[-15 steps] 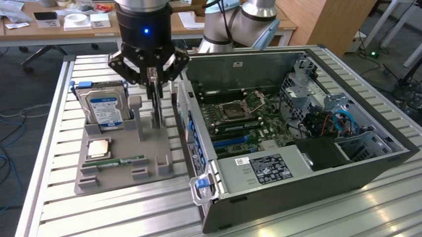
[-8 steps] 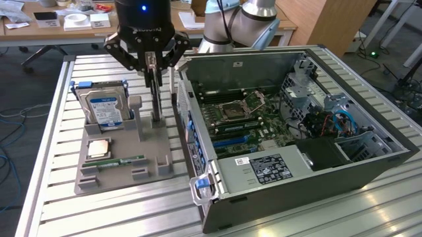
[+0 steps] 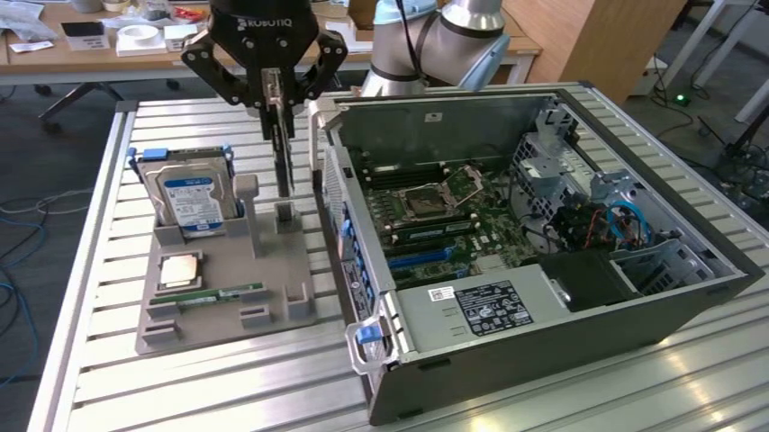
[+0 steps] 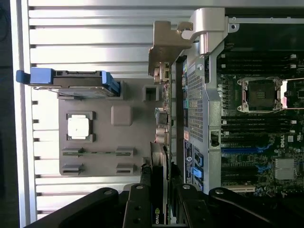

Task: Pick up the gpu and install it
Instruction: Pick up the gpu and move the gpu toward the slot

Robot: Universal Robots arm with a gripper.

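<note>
While clamped, gpu (image 3: 284, 153): hangs upright and edge-on over the grey holder (image 3: 216, 315), just beside the open computer case (image 3: 445, 117); held vertical, probably to meet a board slot edge-first.
Jaws: partly closed, pinching the gpu's top edge across both flat faces.
Lower end: near the holder's slot posts; contact impossible to tell.
Holder: carries a hard drive (image 3: 193, 202), processor (image 3: 180, 268) and memory stick (image 3: 229, 292), on the slatted surface (image 3: 180, 387).

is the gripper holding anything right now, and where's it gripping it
Yes: the gripper is shut on the gpu, pinching its flat faces at the upper edge, so the card hangs on edge over the gray holder.
</note>
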